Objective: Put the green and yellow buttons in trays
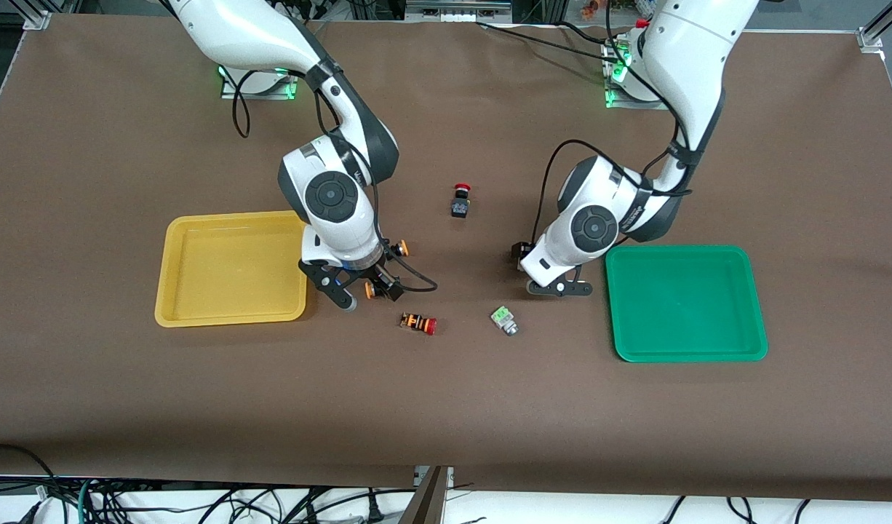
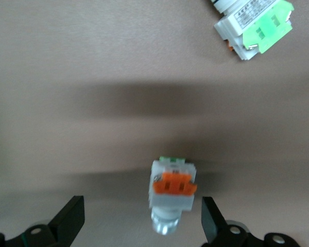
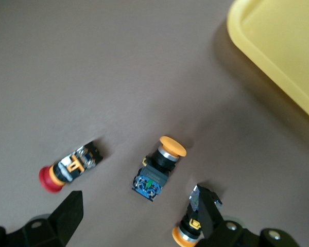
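Right gripper (image 1: 359,291): you have it well above the table beside the yellow tray (image 1: 231,268), fingers spread over a yellow-capped button (image 3: 159,167); a second yellow-capped button (image 3: 188,234) lies below one finger.
Left gripper (image 1: 559,286): fingers apart around the orange-faced button (image 2: 172,193), beside the green tray (image 1: 685,302).
Green-faced button (image 1: 503,319): lies nearer the front camera than the left gripper.
Open room: both trays' raised rims enclose smooth plastic floors.
Surface: your table (image 1: 126,400) is matte brown.
Also there: orange-striped red-capped switch (image 1: 418,323); black red-capped switch (image 1: 460,201).

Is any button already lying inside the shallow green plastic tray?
No. In the front view the shallow green plastic tray shows only its bare floor, and the white switch with the green square face lies on the table beside it.
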Available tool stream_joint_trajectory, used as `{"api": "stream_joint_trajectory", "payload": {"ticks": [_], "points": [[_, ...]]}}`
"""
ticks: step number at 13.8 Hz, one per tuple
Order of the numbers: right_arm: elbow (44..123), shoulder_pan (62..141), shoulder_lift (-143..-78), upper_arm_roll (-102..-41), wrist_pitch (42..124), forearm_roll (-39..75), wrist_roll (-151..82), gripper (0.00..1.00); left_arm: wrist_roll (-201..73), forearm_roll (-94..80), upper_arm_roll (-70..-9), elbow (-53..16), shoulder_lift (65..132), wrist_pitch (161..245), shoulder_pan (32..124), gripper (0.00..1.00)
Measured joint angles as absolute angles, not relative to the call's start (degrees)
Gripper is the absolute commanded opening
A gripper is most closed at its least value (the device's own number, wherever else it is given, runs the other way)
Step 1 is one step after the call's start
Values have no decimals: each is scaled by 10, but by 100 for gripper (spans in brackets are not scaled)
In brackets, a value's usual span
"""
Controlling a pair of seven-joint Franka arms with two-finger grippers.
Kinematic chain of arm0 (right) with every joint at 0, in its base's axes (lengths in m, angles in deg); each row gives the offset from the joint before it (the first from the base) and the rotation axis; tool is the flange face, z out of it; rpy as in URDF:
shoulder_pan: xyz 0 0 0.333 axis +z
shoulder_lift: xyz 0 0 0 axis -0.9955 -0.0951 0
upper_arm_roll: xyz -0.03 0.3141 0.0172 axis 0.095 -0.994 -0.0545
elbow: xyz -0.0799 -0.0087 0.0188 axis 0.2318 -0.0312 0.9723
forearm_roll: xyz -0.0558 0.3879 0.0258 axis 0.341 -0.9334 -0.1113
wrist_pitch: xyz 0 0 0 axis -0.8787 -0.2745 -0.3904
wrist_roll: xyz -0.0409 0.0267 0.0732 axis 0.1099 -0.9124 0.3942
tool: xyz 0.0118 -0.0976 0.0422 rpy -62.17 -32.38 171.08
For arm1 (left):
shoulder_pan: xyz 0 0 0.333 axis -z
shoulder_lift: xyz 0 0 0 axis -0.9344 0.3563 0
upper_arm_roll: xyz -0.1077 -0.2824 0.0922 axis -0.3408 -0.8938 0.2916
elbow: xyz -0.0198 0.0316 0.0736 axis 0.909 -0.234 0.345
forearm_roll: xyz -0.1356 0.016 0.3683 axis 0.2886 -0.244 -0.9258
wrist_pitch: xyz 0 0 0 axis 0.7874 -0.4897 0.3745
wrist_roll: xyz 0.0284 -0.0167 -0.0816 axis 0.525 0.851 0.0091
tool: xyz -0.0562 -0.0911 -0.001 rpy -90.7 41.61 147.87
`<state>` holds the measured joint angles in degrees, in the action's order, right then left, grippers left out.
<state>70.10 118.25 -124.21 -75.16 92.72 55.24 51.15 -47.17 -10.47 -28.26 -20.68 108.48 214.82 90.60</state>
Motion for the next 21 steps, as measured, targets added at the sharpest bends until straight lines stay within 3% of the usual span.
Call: {"api": "stream_joint_trajectory", "payload": {"ticks": [3, 4, 5, 6, 8, 15, 21], "points": [[701, 1181, -1250, -750, 939, 537, 605, 98, -449, -105, -283, -207, 1103, 2170, 924, 100], [701, 1181, -1253, -749, 940, 535, 635, 96, -441, -105, -283, -207, 1106, 2177, 931, 86], [701, 1181, -1257, -749, 942, 534, 664, 95, -437, -105, -283, -207, 1108, 2181, 934, 47], [701, 1181, -1262, -749, 942, 534, 694, 95, -437, -105, -283, -206, 1109, 2183, 935, 28], [706, 1181, -1273, -749, 942, 534, 728, 95, -437, -105, -282, -206, 1109, 2184, 935, 9], [741, 1200, -1282, -752, 941, 493, 738, 95, -437, -105, -275, -193, 1091, 2165, 931, 7], [778, 1219, -1282, -753, 941, 491, 741, 95, -509, -158, -262, -146, 1006, 1976, 856, 10]]}}
